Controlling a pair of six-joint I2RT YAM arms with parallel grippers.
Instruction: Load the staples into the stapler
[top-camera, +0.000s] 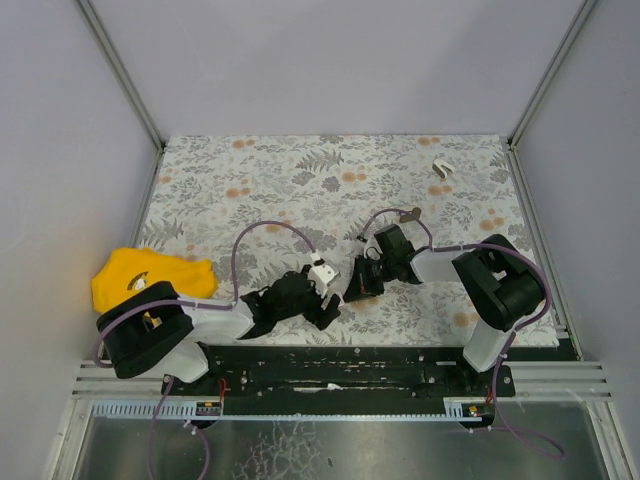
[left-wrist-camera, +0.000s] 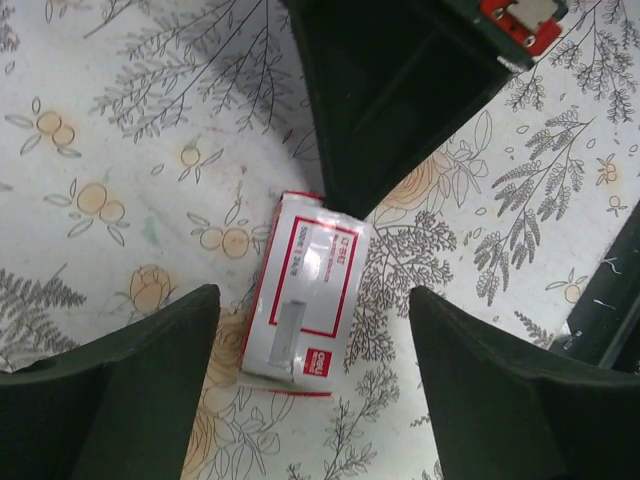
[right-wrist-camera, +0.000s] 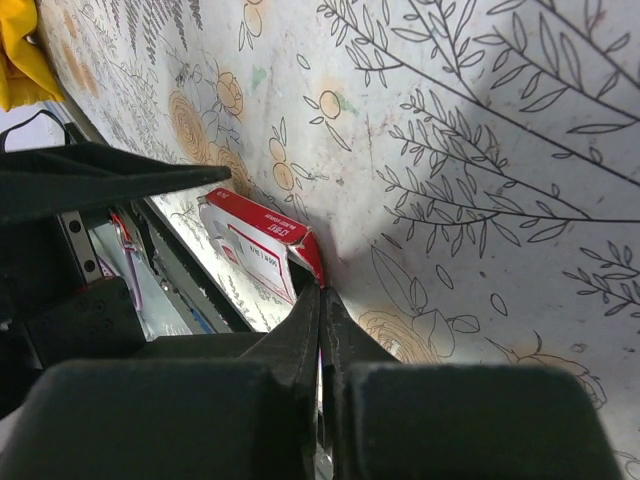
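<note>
**A:** Where is the staples carton (left-wrist-camera: 305, 290)?

**B:** Lying flat on the table (top-camera: 300, 170), near edge, about the middle. The left gripper (left-wrist-camera: 312, 330) straddles it with fingers (left-wrist-camera: 130, 390) spread wide, neither one touching.

**A:** And the right gripper (right-wrist-camera: 320, 292)?

**B:** Its jaws are pressed together on the flap at the carton's far end.

**A:** So the carton is being opened?

**B:** That's my guess. The left should close squarely across the long sides, and lightly, since thin card crushes. Pinned like that, the carton shouldn't skid when the right tip works on that end.

**A:** And further out?

**B:** A white V-shaped piece (top-camera: 441, 168) at the far right. I can't make out a stapler.
</note>
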